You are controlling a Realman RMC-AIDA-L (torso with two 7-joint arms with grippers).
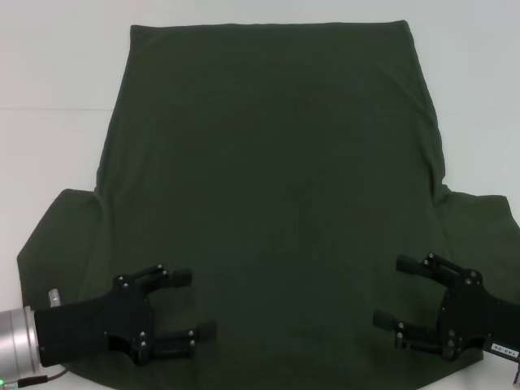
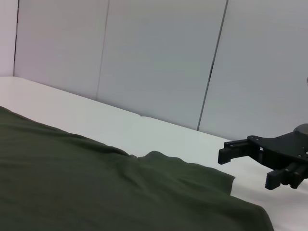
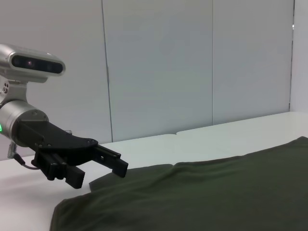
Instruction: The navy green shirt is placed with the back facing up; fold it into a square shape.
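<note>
Lying flat, plain dark olive navy green shirt (image 1: 272,187), sleeves spread.

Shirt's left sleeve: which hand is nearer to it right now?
Left. The left hand hovers open just inside the left sleeve; the right hand is open across the shirt, by the other sleeve.
</note>
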